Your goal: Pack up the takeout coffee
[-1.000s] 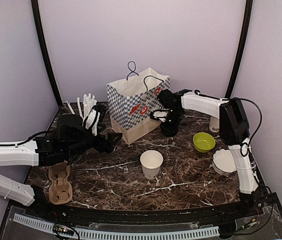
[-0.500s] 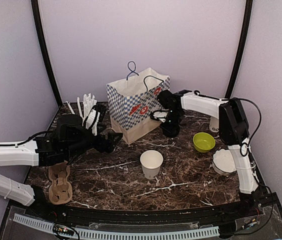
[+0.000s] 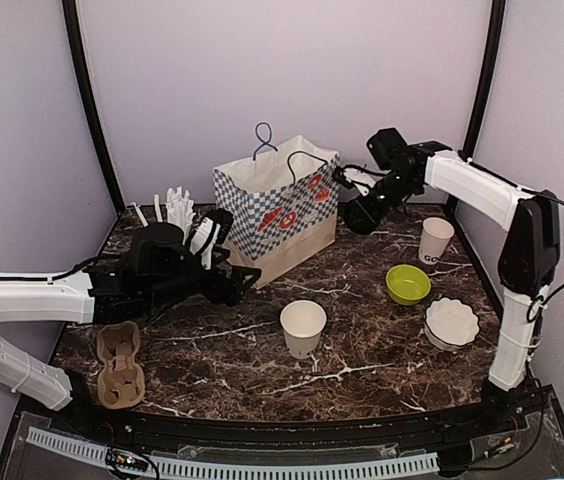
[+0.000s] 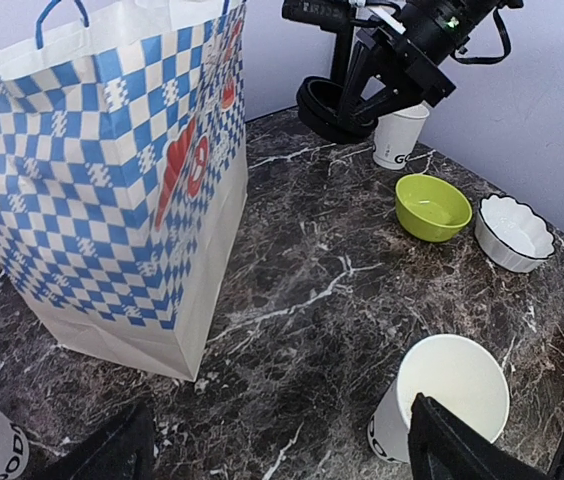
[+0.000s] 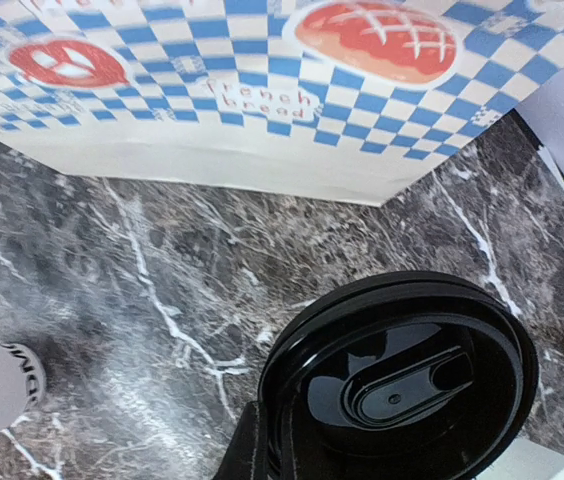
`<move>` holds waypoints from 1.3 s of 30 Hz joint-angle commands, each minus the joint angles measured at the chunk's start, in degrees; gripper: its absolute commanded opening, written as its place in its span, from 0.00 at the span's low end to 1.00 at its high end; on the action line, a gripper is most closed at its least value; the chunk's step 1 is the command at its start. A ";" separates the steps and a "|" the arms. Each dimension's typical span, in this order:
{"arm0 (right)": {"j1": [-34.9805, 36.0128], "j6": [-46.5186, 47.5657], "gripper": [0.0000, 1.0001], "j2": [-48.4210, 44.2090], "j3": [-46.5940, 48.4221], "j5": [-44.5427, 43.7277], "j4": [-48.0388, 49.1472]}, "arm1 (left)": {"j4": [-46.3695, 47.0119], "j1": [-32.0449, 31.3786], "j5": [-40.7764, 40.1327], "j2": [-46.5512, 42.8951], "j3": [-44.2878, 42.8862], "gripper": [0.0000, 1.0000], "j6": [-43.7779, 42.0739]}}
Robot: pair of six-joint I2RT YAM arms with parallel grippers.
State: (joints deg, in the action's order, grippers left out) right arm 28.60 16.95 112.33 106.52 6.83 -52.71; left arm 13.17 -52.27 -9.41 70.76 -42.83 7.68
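- Dark marble table [image 3: 362, 370] meets lilac walls; a cardboard cup carrier [image 3: 122, 365] lies at its near left corner.
- Behind the left arm stands a straw cup [image 3: 177, 215], bristling with white straws.
- The left gripper [image 3: 242, 283] is held high in front of the bag, jaws spread wide, grasping nothing.
- A blue-checked paper bag [image 3: 274, 208] stands upright at the centre back.
- The front cup [image 3: 303, 328], white paper and lidless, stands in front of the bag.
- The right gripper [image 3: 370, 203] is raised beside the bag's right side, clenched on the rim of a black lid [image 5: 402, 380] held off the table.
- The rear cup [image 3: 435, 240], also lidless, stands at the right back; nearer lie a lime-green bowl [image 3: 408, 284] and a white scalloped bowl [image 3: 451, 322].
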 commanded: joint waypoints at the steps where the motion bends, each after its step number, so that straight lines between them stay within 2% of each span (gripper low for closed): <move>1: -5.40 -0.36 0.00 1.84 -0.69 26.47 -0.76 | 2.34 0.24 4.98 3.73 -4.88 0.90 -1.91; 3: -7.44 0.85 0.00 3.18 0.62 37.70 -3.79 | 3.25 0.20 7.39 5.84 -6.24 0.90 -1.97; 5: -8.18 1.76 0.00 2.37 0.18 41.87 -4.17 | 4.56 0.10 8.77 8.02 -7.62 0.89 -2.05; 8: -8.19 1.61 0.00 -0.70 -3.02 41.33 -0.30 | 7.07 0.11 8.94 12.88 -10.36 0.89 -1.95; 10: -8.21 1.14 0.00 -1.79 -4.72 40.74 1.94 | 6.54 0.07 6.25 16.99 -14.61 0.88 0.13; 15: -8.19 2.44 0.00 -2.04 -5.23 43.26 0.58 | 9.51 -0.71 1.11 27.06 -24.80 0.86 8.04; 20: -8.19 2.26 0.00 -4.27 -7.12 43.80 1.61 | 10.36 -2.61 -3.42 35.75 -32.88 0.83 10.14; 26: -8.16 2.59 0.00 -6.35 -8.17 45.09 1.69 | 10.59 -2.84 -3.85 41.38 -38.69 0.81 11.14; 39: -8.20 2.84 0.00 -7.68 -9.87 45.59 1.91 | 13.46 -3.01 -2.51 45.59 -41.76 0.80 11.30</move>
State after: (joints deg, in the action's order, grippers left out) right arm 20.18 19.29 106.61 97.30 50.94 -51.75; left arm 23.97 -55.09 -12.21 116.01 -82.24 18.68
